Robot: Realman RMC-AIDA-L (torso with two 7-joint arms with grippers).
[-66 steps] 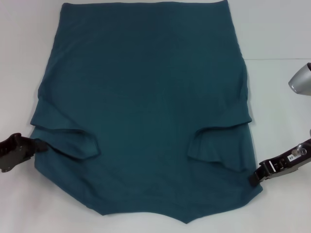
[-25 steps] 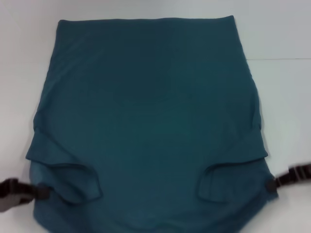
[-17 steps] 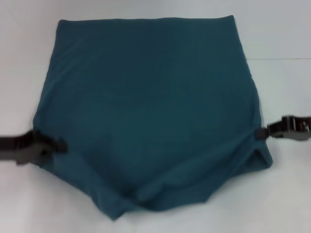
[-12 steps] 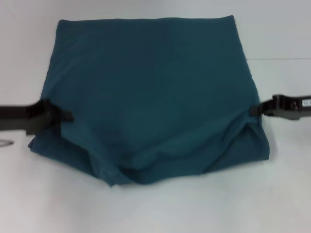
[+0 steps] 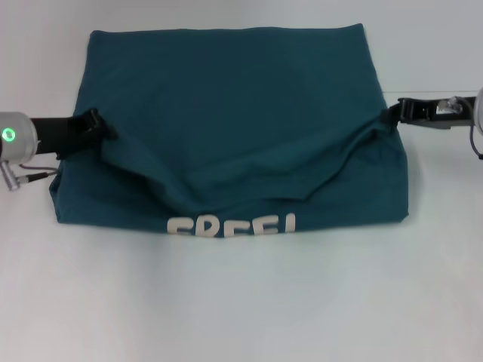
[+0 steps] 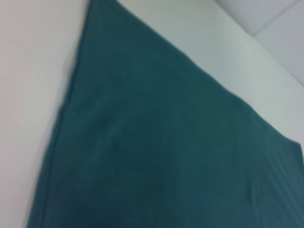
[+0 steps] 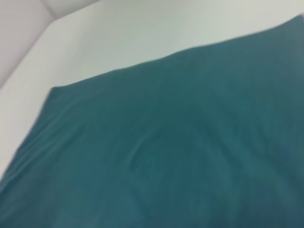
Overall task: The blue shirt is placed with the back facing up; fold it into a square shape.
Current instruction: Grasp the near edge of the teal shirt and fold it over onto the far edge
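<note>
My left gripper (image 5: 102, 132) pinches the left edge of the blue shirt (image 5: 234, 105); my right gripper (image 5: 394, 111) pinches its right edge. Between them the near part is lifted over the rest on the white table (image 5: 241, 302), baring white lettering (image 5: 231, 225).

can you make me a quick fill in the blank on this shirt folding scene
1. The dark teal-blue cotton T-shirt lies on a ____ table.
2. The lettering showing at the shirt's near edge is ____.
3. The left gripper grips the shirt's ____ edge.
4. The right gripper grips the shirt's ____ edge.

Missing words: white; white; left; right
</note>
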